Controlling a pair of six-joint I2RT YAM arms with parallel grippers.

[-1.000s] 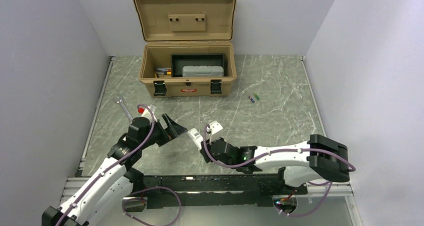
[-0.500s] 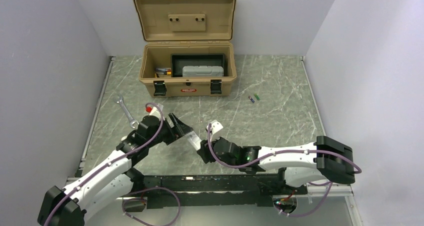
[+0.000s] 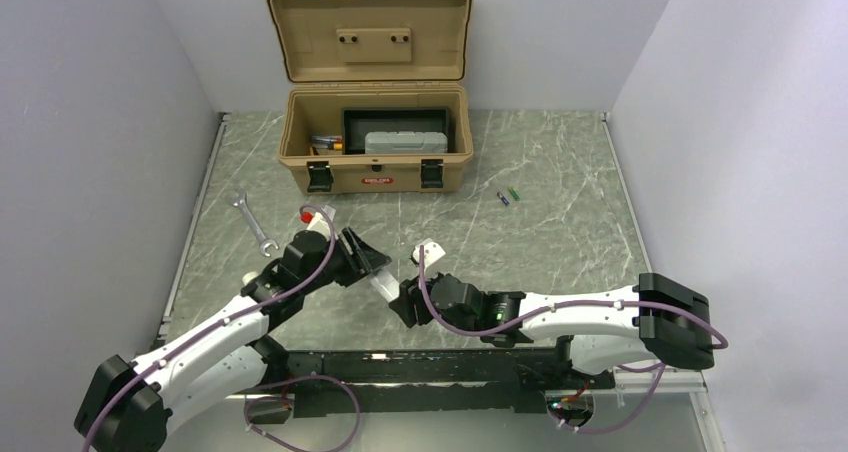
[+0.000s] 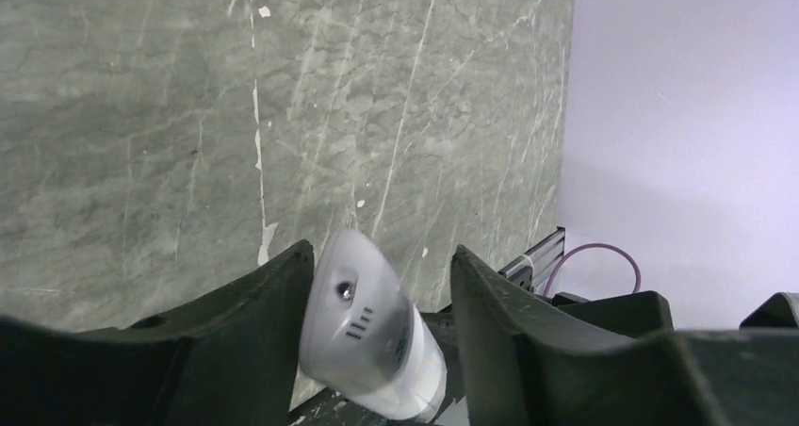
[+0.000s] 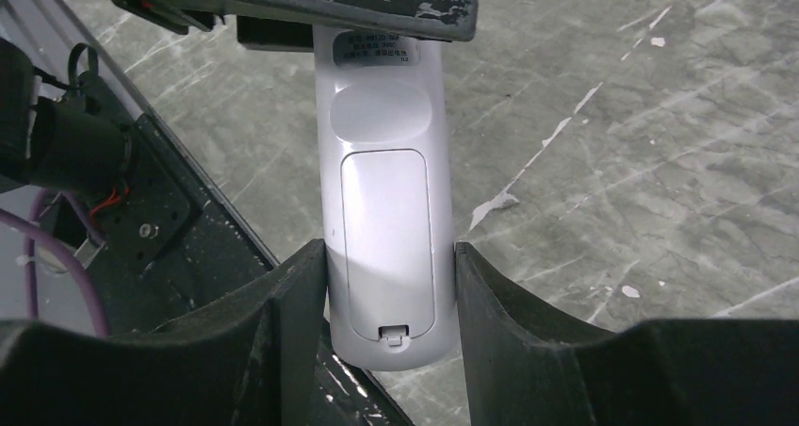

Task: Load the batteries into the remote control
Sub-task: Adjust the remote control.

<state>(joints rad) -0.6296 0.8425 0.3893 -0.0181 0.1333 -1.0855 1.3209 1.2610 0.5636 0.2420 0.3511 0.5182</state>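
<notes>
The white remote control (image 3: 385, 287) hangs above the table between the two arms. My right gripper (image 3: 398, 297) is shut on its lower end. In the right wrist view the remote control (image 5: 386, 247) shows its back, cover in place, clamped between both fingers of the right gripper (image 5: 388, 256). My left gripper (image 3: 378, 269) straddles the far end. In the left wrist view the remote control (image 4: 372, 341) touches one finger of the left gripper (image 4: 382, 256), with a gap to the other. The batteries, one purple (image 3: 503, 199) and one green (image 3: 514, 193), lie on the table at the right.
An open tan toolbox (image 3: 373, 152) stands at the back with a black tray and a grey case inside. A silver wrench (image 3: 252, 224) lies on the table to the left. The black rail (image 3: 420, 367) runs along the near edge.
My left arm has swung right to the remote's far end and its jaws have narrowed around it. The right arm has risen slightly, still holding the remote.
</notes>
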